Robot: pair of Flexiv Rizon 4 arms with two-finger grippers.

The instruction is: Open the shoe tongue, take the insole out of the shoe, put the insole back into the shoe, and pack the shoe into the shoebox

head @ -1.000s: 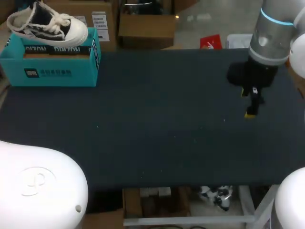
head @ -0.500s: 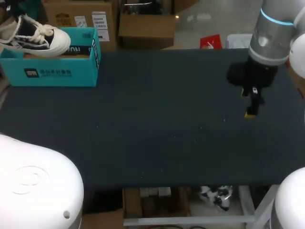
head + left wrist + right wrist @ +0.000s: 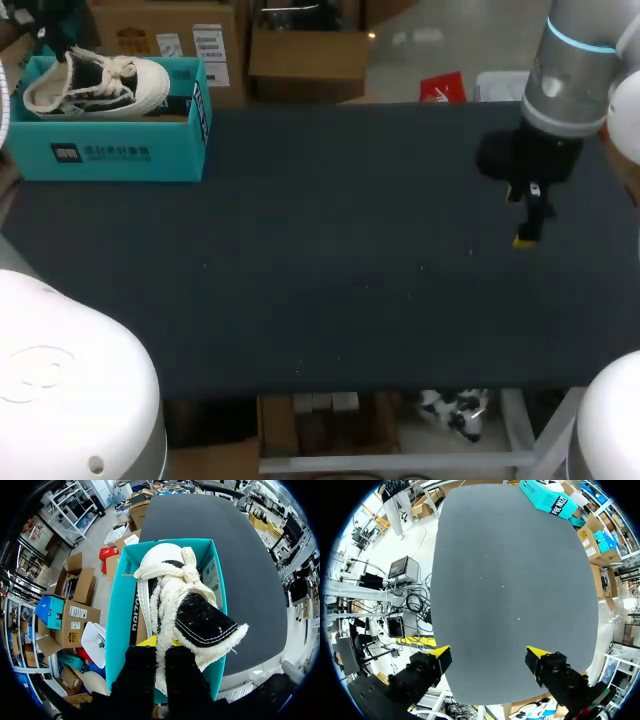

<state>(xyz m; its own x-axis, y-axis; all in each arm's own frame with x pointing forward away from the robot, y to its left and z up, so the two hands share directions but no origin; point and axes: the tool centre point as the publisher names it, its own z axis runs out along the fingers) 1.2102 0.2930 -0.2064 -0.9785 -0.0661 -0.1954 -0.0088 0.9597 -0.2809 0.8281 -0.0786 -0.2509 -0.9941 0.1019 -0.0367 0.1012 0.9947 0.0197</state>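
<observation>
The black fingers (image 3: pixel 141 675) of the left gripper (image 3: pixel 161 647) are seen pinched on the rear part of a cream-and-black canvas sneaker with white laces (image 3: pixel 172 595). Only slivers of their yellow tips show beside it. The sneaker is held at least partly inside an open teal cardboard shoebox (image 3: pixel 121 605), toe pointing away from the gripper. The shoebox is set at the far left corner of a dark grey table (image 3: pixel 350 260). The right gripper (image 3: pixel 489 657) is held above the table's right side, its yellow-tipped fingers spread wide with nothing between them, well apart from the shoebox.
</observation>
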